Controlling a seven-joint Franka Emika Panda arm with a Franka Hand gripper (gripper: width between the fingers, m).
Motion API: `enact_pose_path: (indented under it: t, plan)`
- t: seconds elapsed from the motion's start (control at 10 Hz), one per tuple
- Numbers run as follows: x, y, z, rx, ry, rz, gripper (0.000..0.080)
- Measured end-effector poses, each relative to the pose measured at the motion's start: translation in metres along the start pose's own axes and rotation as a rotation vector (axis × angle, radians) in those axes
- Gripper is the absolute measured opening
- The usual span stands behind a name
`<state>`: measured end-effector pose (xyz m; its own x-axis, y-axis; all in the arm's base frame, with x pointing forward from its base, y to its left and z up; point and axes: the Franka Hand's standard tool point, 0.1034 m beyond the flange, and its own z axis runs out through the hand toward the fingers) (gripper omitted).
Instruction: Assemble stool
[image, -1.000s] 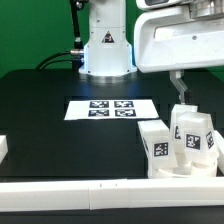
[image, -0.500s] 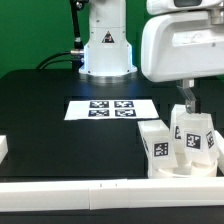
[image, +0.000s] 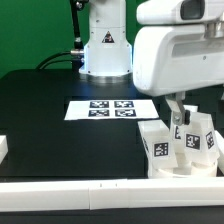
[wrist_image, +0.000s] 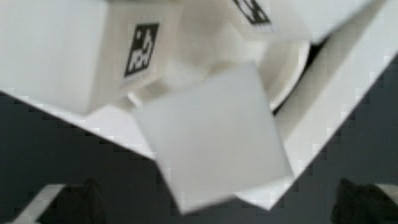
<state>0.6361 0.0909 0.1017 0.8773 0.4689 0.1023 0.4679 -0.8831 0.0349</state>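
Note:
Three white tagged stool legs (image: 153, 145) stand bunched at the exterior view's right, on or against a flat white part (image: 186, 169) that may be the seat. My gripper (image: 181, 118) hangs just above the right-hand leg, with its fingers reaching down among the leg tops. In the wrist view the gripper (wrist_image: 221, 206) is open: its dark fingertips (wrist_image: 71, 205) sit far apart at the two corners. A white leg block (wrist_image: 214, 140) fills the space ahead of them, untouched. A tag (wrist_image: 143, 48) shows on the neighbouring leg. A curved white rim (wrist_image: 295, 72) shows behind.
The marker board (image: 110, 108) lies flat in the middle of the black table. A long white border bar (image: 100, 196) runs along the front edge, and a short piece (image: 4, 148) sits at the exterior view's left. The arm's base (image: 105, 45) stands at the back.
The gripper has come down and shifted toward the exterior view's left, from above the legs to their tops. The legs have not moved.

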Motion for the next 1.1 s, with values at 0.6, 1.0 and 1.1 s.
enact_pose_path:
  t: [0.6,1.0,1.1]
  plan:
    - [-0.014,-0.003,0.022,-0.028,-0.047,-0.125,0.0619]
    - [-0.014,-0.003,0.022,-0.033,-0.043,0.146,0.0334]
    - [-0.014,-0.003,0.023,-0.03,-0.039,0.292,0.0334]
